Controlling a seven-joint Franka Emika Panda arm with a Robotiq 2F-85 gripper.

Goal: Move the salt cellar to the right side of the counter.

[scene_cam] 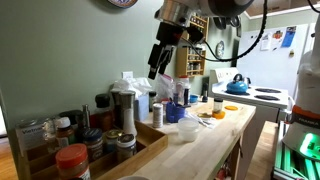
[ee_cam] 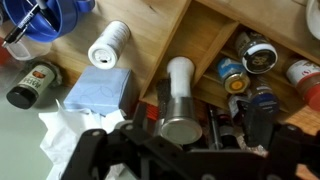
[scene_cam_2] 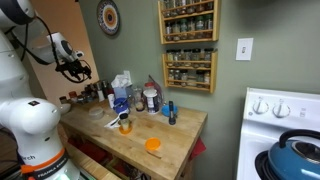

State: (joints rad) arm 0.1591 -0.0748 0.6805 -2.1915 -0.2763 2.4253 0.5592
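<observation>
We are hovering our open hand [scene_cam: 155,70] above the cellar [ee_cam: 180,98], standing upright among jars [ee_cam: 245,70] at the left end of the tabletop [scene_cam: 212,140], judging it rigid, slippery metal, best gripped mid-body.

Centre frame, the salt cellar [ee_cam: 178,105] is silvery-grey metal with a whitish end. The tabletop [ee_cam: 160,30] is pale wood. Upper left, a deep blue bowl [ee_cam: 55,15].
</observation>
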